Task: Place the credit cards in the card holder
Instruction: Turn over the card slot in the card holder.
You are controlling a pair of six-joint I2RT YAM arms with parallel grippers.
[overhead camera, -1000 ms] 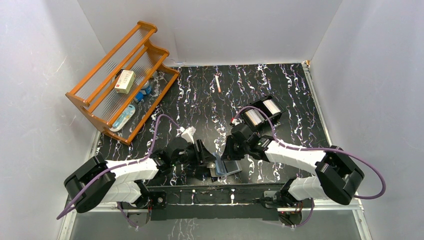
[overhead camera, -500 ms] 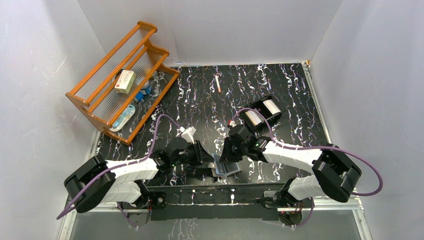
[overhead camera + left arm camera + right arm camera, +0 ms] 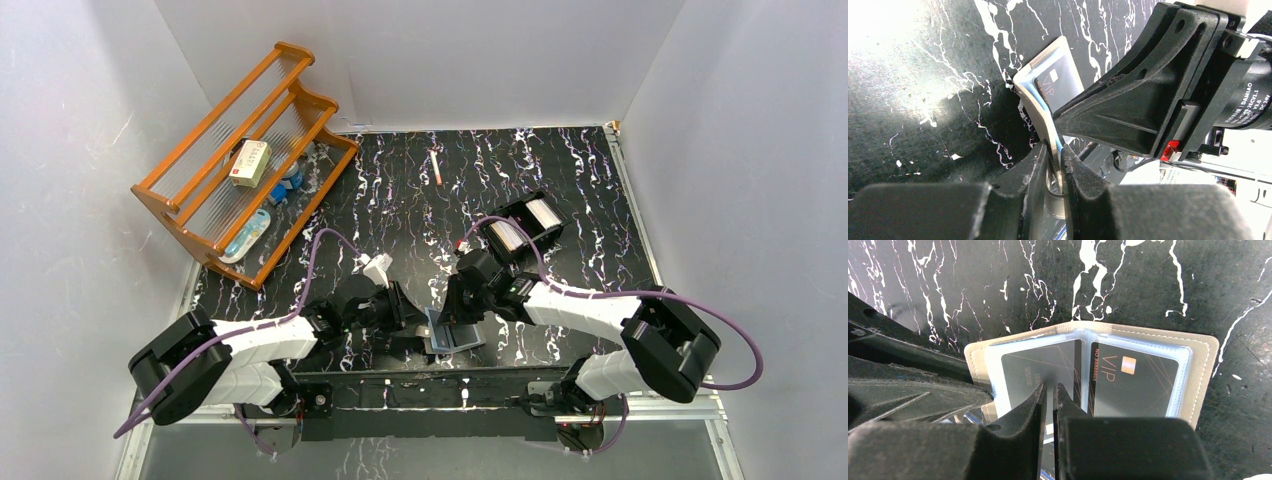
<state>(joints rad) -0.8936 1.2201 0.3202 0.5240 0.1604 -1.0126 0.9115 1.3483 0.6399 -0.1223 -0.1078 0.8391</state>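
The card holder [image 3: 1200, 347] lies open near the table's front edge, its beige rim around clear pockets; in the top view the holder [image 3: 458, 337] sits between both arms. A dark VIP credit card [image 3: 1135, 382] fills the right pocket. My right gripper [image 3: 1049, 387] is shut on nothing, over a second dark credit card [image 3: 1038, 365], which lies in the left pocket. My left gripper [image 3: 1055, 150] is shut on the holder's left flap [image 3: 1045, 112], which stands edge-on and lifted. More pale credit cards [image 3: 505, 235] stand in a black tray.
The black tray [image 3: 545, 232] sits right of centre behind the right arm. A wooden rack [image 3: 240, 160] with a cream box [image 3: 249, 162] stands at the back left. A thin pen [image 3: 436, 167] lies at the back centre.
My left gripper's jaws have closed onto the card holder's flap. The right gripper has shifted slightly left over the holder.
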